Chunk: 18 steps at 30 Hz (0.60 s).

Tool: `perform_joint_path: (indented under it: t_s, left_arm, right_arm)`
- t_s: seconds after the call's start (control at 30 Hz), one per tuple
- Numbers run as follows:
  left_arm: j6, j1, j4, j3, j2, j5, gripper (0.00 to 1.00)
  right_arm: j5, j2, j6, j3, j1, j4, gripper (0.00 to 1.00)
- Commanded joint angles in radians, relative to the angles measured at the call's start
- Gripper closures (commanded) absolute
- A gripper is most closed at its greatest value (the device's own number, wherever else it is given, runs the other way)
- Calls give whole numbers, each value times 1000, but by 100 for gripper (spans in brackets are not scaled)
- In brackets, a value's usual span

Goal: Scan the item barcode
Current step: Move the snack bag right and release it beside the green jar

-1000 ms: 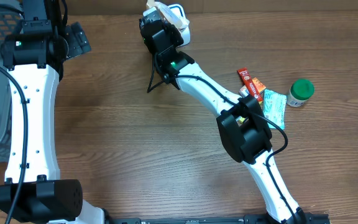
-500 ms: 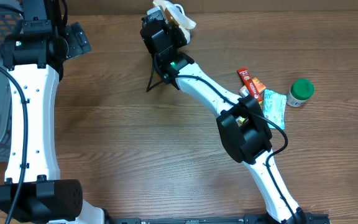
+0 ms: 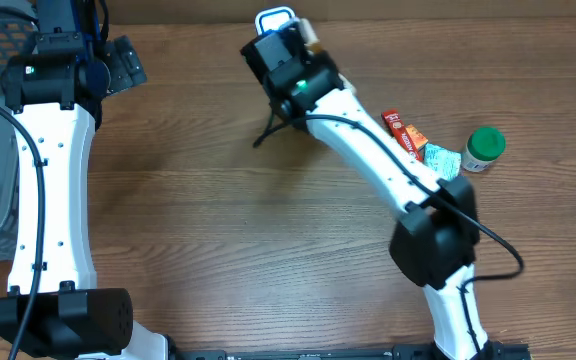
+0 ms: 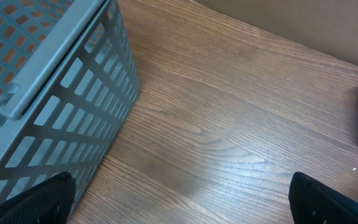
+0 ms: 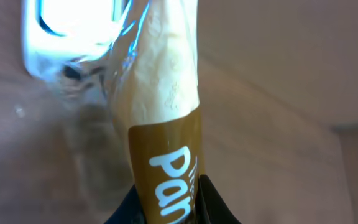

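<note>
My right gripper [image 5: 169,208] is shut on the item [image 5: 166,124], a pale bread roll in clear wrap with a brown band printed in white letters. The roll points up next to the scanner [image 5: 73,25], a white block with a bright lit window at the upper left. No barcode shows in the right wrist view. From overhead, the right gripper [image 3: 303,40] sits at the table's far edge, just right of the scanner [image 3: 275,18]. Only a tan end of the item [image 3: 311,28] shows there. My left gripper [image 4: 182,202] is open over bare wood.
A grey mesh basket [image 4: 55,93] stands at the far left, close to my left gripper [image 3: 118,62]. Red and orange packets [image 3: 406,132], a teal packet [image 3: 444,165] and a green-capped jar [image 3: 485,147] lie at the right. My right arm's thin black cable shows below the scanner.
The right arm has swung to the right, carrying the item from over the scanner to its right side. The scanner's lit window now shows. The left arm has not moved.
</note>
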<state>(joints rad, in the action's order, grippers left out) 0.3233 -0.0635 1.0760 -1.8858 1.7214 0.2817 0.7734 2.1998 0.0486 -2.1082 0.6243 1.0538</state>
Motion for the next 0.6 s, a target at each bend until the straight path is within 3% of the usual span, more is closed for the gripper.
perform_joint_path:
  t_s: [0.0, 0.07, 0.1, 0.2, 0.4, 0.57]
  left_arm:
    - [14, 6, -2, -8, 9, 13, 0]
    - [14, 6, -2, -8, 9, 13, 0]
    - [14, 6, -2, -8, 9, 13, 0]
    - [14, 6, -2, -8, 9, 13, 0]
    - [14, 6, -2, -8, 9, 13, 0]
    - [14, 6, -2, -8, 9, 13, 0]
  right_arm:
    - [-3, -45, 201, -8, -47, 141, 96]
    - [-50, -45, 236, -6, -76, 259, 83]
    - [-91, -45, 256, -6, -97, 318, 72]
    - [-228, -45, 274, -6, -161, 427, 0]
    - [-418, -45, 273, -6, -264, 469, 0]
    - [-436, -45, 273, -6, -323, 450, 0]
